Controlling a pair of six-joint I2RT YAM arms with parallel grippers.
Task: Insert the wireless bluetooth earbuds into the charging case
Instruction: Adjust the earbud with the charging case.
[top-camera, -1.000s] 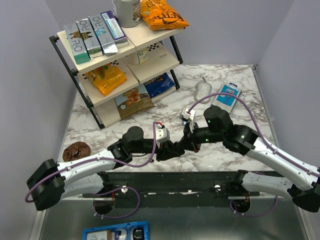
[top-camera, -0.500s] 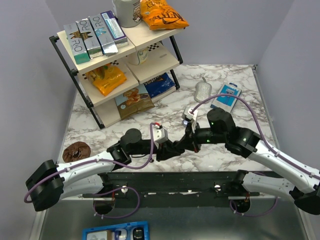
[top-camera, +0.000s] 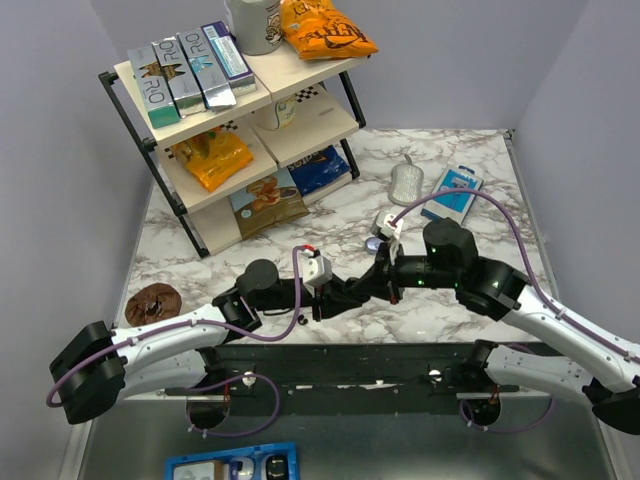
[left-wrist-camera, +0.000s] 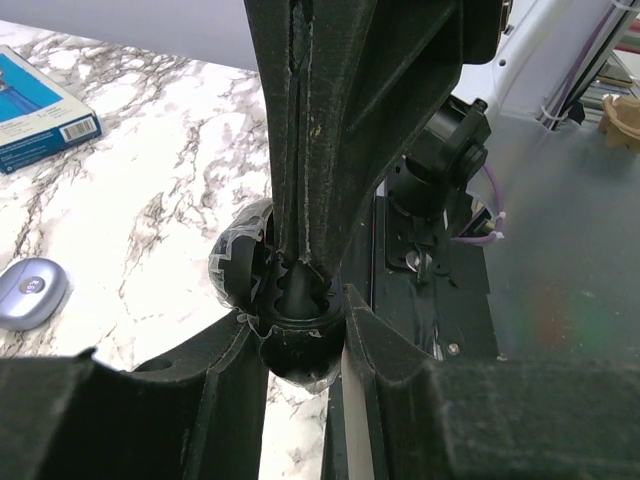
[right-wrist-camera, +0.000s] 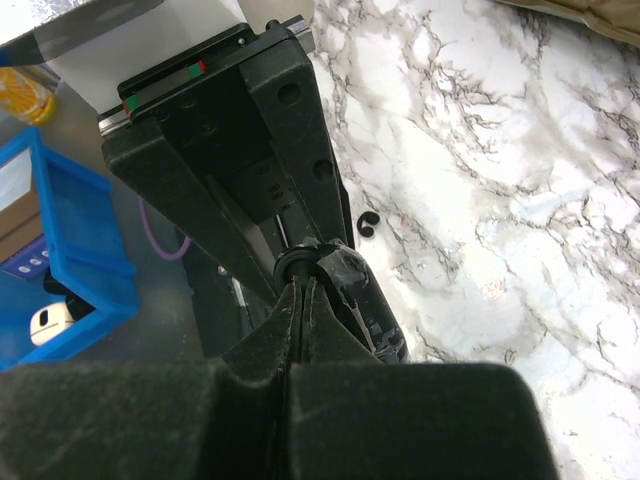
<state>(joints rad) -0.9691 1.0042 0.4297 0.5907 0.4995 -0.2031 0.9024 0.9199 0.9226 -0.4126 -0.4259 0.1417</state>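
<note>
From above, the left gripper clamps the case over the near edge of the marble table. The right gripper is fully closed, its tip in the case. Behind stand a snack shelf with boxes reading "RO", a grey oval and a blue box.

Left wrist: the right tips fill the open case, hiding any buds.

Right wrist: a black speck lies on the marble, with a blue bin below.

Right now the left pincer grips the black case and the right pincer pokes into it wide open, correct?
No. The right pincer is shut, tips pressed together, as the right wrist view shows. The left pincer does grip the black case.
</note>
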